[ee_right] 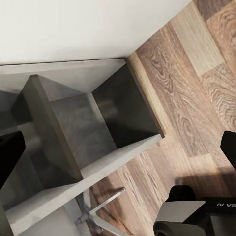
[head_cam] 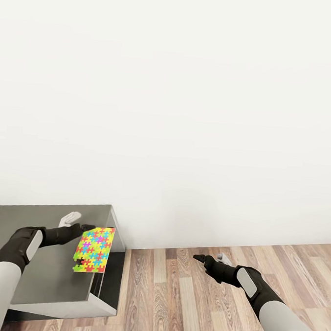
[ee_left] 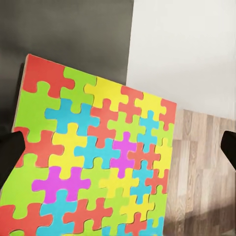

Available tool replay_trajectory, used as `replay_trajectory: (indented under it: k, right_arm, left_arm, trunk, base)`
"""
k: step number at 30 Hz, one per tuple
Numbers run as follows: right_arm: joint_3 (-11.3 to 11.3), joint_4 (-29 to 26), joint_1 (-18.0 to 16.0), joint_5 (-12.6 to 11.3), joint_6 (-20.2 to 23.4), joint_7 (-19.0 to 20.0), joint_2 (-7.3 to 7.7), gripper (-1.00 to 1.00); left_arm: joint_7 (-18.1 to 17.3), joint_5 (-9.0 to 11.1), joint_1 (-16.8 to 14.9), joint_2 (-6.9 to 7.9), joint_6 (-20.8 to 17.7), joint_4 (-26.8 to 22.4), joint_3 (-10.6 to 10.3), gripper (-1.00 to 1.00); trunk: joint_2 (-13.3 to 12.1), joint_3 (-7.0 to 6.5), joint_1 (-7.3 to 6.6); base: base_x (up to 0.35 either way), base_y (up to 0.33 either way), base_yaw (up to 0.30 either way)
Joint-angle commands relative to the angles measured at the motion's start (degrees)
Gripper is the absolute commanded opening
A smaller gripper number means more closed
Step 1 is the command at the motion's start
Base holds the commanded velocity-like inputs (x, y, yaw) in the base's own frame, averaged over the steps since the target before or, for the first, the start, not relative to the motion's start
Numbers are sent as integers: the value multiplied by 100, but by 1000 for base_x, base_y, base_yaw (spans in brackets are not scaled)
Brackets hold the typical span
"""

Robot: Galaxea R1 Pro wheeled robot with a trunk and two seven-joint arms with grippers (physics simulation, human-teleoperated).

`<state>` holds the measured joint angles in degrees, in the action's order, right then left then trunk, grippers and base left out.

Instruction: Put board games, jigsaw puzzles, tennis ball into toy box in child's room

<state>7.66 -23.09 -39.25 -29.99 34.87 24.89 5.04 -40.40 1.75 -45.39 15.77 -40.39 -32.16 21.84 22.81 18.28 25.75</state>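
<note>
My two arms look alike — pale grey-white shells, black wrist sections with a light grey panel, each ending in a slim black gripper, left (head_cam: pixel 85 227) and right (head_cam: pixel 197 257).

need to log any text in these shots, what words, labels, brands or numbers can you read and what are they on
Partial letters, roughly "AI" or "IA", cut off by the frame edge, on the white and black robot part in the right wrist view; too cropped to read as a word.
No text on the jigsaw puzzle held at the left gripper: only coloured pieces.
No text on the dark cabinet, the wall or the wood floor.
</note>
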Motion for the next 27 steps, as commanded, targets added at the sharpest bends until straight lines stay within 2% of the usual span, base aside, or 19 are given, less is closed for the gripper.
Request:
replay_trajectory:
  k: [1, 17, 27]
  right_arm:
    - [34, -3, -4, -7, 46, 7, -3, 100]
    - [28, -3, -4, -2, 13, 15, -10, 100]
    - [-20, -283, 50, 1, -350, 21, -11, 100]
  left_arm:
    - [-40, 17, -5, 7, -51, -1, 19, 100]
    - [-767, 11, -5, 219, -119, -1, 20, 100]
    - [-1212, 11, -5, 318, -163, -1, 20, 100]
  trunk:
    - [11, 10, 3]
    - [11, 10, 3]
    - [11, 10, 3]
  base:
    - [0, 0, 0]
    - [0, 0, 0]
    - [0, 0, 0]
